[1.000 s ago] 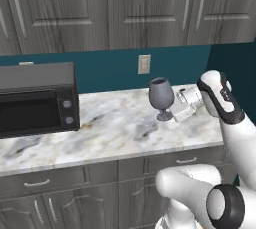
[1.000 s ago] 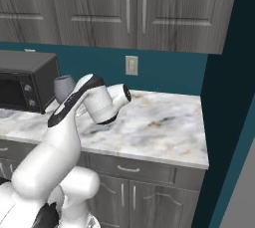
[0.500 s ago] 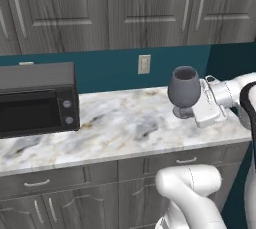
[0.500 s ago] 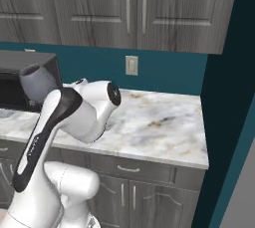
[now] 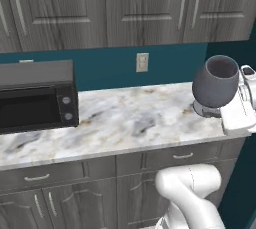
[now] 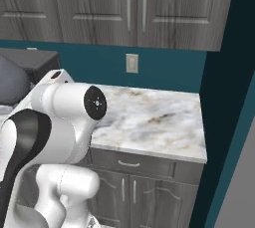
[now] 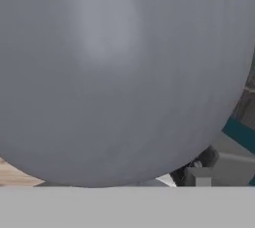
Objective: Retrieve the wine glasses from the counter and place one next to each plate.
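A smoky grey-blue wine glass point(image 5: 216, 82) hangs in the air off the right end of the marble counter point(image 5: 125, 123), upright, with its round foot against the white hand. My gripper point(image 5: 226, 112) is shut on it low down, at the stem. In the right base view the glass bowl point(image 6: 9, 85) peeks in at the left edge, behind my arm. Seen from the hand, the rounded bowl point(image 7: 114, 72) is pressed close to the lens. The plates are out of view.
A black microwave point(image 5: 35, 95) stands on the left part of the counter. A wall outlet point(image 5: 142, 62) sits on the teal backsplash under grey wall cabinets point(image 5: 125, 8). The counter point(image 6: 154, 122) ends at a dark teal wall point(image 6: 224, 97) on the right.
The glass has left the counter and travelled right and toward the cameras, held by the gripper. My arm has swung across the right base view, closer to that camera.
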